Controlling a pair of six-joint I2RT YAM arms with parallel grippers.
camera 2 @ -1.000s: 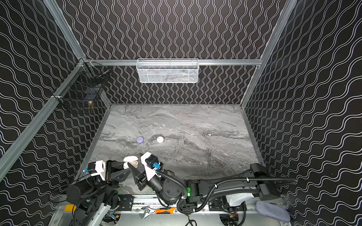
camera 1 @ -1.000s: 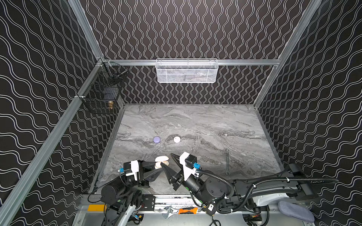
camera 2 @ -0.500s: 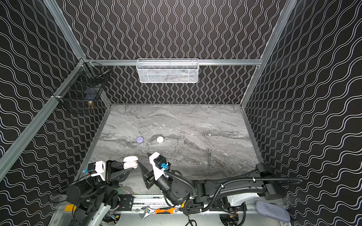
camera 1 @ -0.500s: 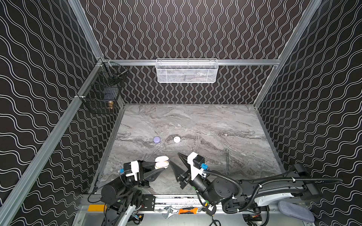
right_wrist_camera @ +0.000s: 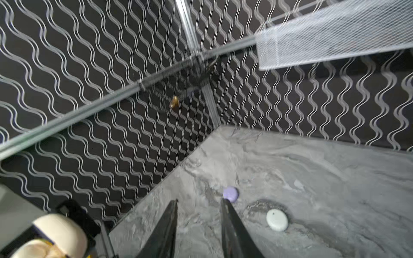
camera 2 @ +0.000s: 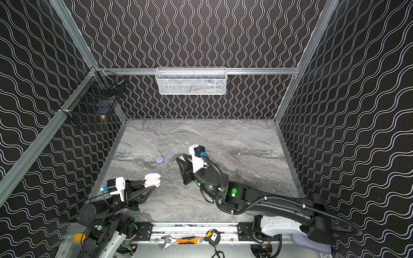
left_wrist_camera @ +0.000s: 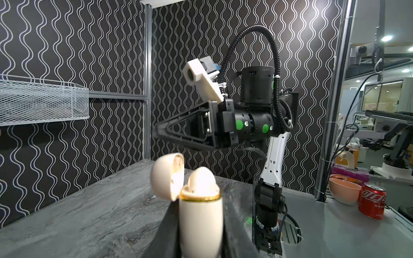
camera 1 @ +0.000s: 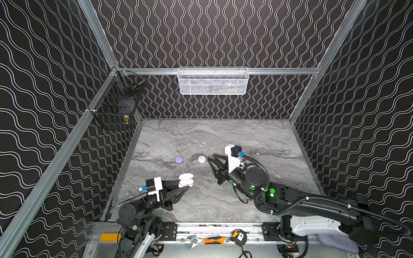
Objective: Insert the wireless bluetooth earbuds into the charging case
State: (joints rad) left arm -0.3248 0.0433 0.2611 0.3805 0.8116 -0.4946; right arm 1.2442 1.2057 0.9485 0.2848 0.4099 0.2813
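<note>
Cream plastic charging case (left_wrist_camera: 200, 219), lid up, cream earbud (left_wrist_camera: 202, 181) seated, sits clamped in the left gripper (camera 1: 185, 183). Empty, the right gripper (right_wrist_camera: 199, 201) gapes partway; white round disc lies at its nine o'clock, lavender round disc beyond. Likely light, slick, rigid: pinch across the body.

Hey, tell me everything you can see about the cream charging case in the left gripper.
The charging case is glossy cream plastic, pill-shaped, with a gold rim at its mouth. Its hinged lid stands open, and a cream earbud sits inside. It is upright, mouth upward, clamped in the left gripper.
</note>
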